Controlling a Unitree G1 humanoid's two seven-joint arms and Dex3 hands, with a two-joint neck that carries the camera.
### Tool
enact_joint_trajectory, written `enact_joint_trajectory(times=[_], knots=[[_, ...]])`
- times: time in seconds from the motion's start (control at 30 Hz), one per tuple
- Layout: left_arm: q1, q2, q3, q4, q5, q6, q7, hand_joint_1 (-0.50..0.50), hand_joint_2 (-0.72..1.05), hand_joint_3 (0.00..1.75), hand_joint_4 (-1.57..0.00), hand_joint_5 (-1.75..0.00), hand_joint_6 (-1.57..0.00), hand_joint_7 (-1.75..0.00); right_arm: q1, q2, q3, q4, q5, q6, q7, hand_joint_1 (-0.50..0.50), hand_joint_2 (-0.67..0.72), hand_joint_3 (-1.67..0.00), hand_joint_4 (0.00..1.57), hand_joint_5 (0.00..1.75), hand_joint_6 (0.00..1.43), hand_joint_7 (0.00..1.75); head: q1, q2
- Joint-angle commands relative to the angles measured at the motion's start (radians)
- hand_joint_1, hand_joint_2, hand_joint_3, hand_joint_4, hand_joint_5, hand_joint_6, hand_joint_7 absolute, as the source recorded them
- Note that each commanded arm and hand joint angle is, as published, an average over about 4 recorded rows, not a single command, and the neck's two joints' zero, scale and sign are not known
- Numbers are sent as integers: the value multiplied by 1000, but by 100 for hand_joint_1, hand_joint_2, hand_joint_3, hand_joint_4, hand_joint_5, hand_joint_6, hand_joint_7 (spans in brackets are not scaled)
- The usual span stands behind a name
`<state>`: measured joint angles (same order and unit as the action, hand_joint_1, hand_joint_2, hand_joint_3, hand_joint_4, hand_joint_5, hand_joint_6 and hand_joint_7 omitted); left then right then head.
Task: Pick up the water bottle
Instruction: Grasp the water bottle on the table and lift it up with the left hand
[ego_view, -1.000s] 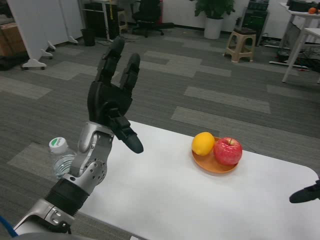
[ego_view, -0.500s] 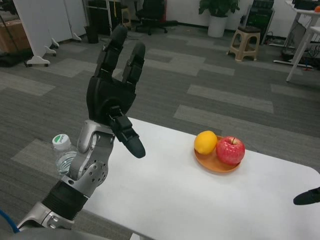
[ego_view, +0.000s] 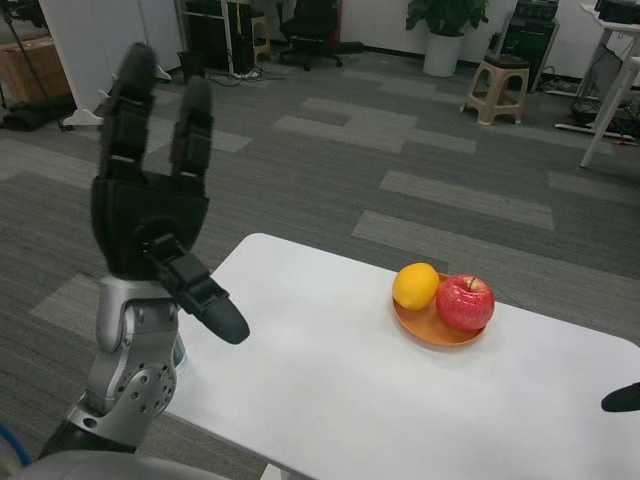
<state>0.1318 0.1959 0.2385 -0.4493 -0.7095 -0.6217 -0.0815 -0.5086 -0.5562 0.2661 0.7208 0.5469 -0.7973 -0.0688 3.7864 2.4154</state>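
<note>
My left hand is raised over the table's left corner, its fingers spread upward, the thumb pointing down to the right, and nothing in it. The water bottle does not show: the silver left forearm stands where it was last seen, just inside the left edge of the white table. Only a dark tip of my right hand shows at the picture's right edge, low over the table, and I cannot tell how its fingers lie.
An orange plate on the right half of the table carries a yellow lemon and a red apple. Beyond the table lies grey carpet, with a stool and a potted plant far back.
My left hand and forearm have swung to the left and now cover the bottle, which showed beside the forearm before. The right hand's tip stays at the right edge.
</note>
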Motion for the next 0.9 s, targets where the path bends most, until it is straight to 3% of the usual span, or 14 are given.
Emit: enact_joint_trajectory(times=[0.03, 0.27, 0.63, 0.73, 0.9], knots=[[42, -19, 84, -12, 11, -62, 25, -50, -64, 9, 0, 0, 0, -42, -28, -13, -1, 22, 7, 0, -4, -50, 60, 0, 0, 0, 0, 7, 6, 7], [115, -47, 269, -12, -69, -102, 20, -50, -64, 9, 0, 0, 0, -42, -42, -14, 1, 57, 7, 1, -5, -50, 60, 0, 0, 0, 0, 7, 12, 8], [226, -10, 319, 59, -263, -249, 67, -50, -64, 9, 0, 0, 0, -42, -53, -15, 5, 93, 8, 3, -8, -50, 60, 0, 0, 0, 0, 7, 27, 1], [277, 15, 321, 96, -328, -260, 41, -50, -61, 9, 0, 0, 0, -42, -53, -17, 2, 96, 8, 2, -9, -50, 60, 0, 0, 0, 0, 7, 26, 1], [351, 41, 351, 159, -397, -202, -36, -50, -55, 9, 0, 0, 0, -47, -51, -19, -1, 100, 8, 1, -11, -50, 60, 0, 0, 0, 0, 7, 28, 1]])
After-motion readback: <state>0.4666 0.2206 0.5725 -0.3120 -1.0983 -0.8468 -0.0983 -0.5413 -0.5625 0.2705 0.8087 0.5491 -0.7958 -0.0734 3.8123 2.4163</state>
